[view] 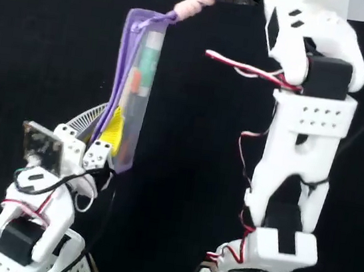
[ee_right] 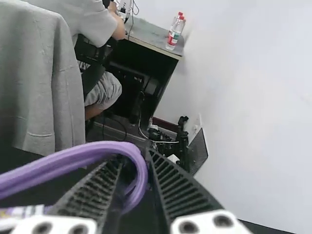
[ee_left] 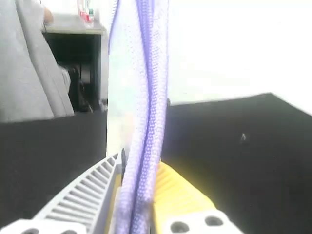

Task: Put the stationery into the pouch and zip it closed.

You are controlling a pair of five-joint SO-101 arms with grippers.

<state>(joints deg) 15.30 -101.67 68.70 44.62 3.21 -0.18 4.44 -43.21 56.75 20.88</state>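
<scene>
Hanging pouch (view: 134,89) over black table (view: 45,51) | left pincer (ee_left: 139,163) clenched on pouch | right pincer (ee_right: 135,158) clenched on cord (ee_right: 63,163) | desk (ee_right: 146,41), bottles (ee_right: 174,30) behind

The right gripper (ee_right: 138,161) pinches the bend of a thick purple woven cord (ee_right: 68,161) between its two black ridged plastic fingers (ee_right: 180,190), which stand close together. Behind are a grey fabric garment (ee_right: 44,83), a black desk (ee_right: 146,53) bearing clear plastic bottles (ee_right: 174,33), and a plain white wall (ee_right: 253,97).

Pouch (view: 132,96), stationery (view: 145,71) inside, spans between left end effector (ee_left: 140,165) (near end) and right end effector (ee_right: 135,158) (far cord (ee_right: 58,165)).
</scene>
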